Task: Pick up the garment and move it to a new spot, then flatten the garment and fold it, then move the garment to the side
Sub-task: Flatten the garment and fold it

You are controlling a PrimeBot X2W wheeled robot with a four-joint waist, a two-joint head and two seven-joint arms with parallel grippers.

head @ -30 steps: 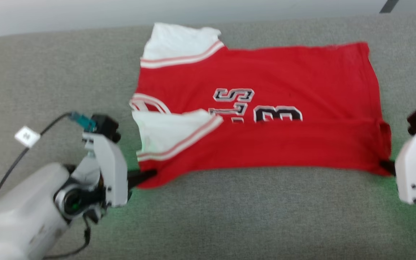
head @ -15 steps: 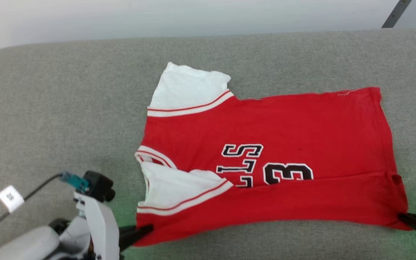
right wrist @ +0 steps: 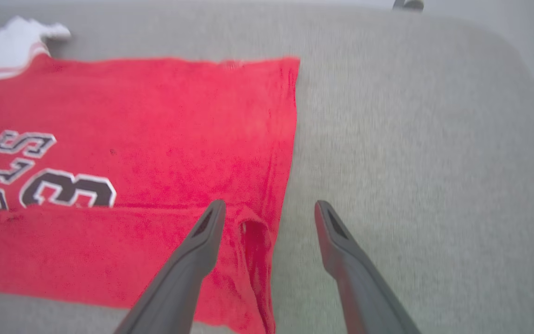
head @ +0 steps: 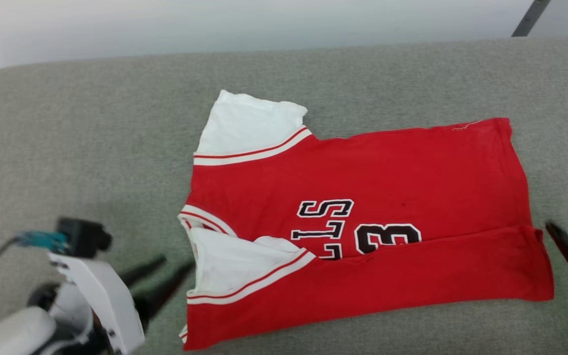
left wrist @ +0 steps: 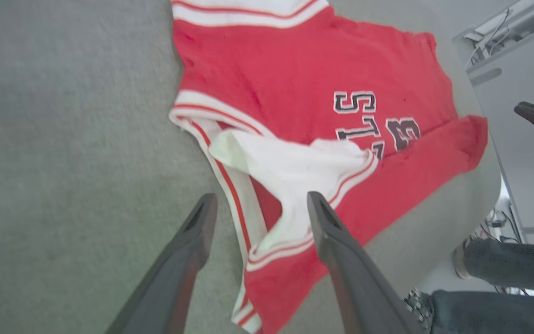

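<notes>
Nearest us, our left gripper (head: 175, 263) is spread and empty just beside the garment (head: 363, 222)'s left edge. Our right gripper (head: 566, 222), also spread, is off its right edge. The garment lies flat on the grey cushion (head: 91, 148), near edge folded over, with bare cushion beyond.

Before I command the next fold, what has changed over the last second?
Both let go. The left end effector released the near left corner of the garment and backed off, open; the right end effector released the near right corner and sits open just off it. The garment stayed flat on the grey cushion, its near edge folded over the lettering.
</notes>
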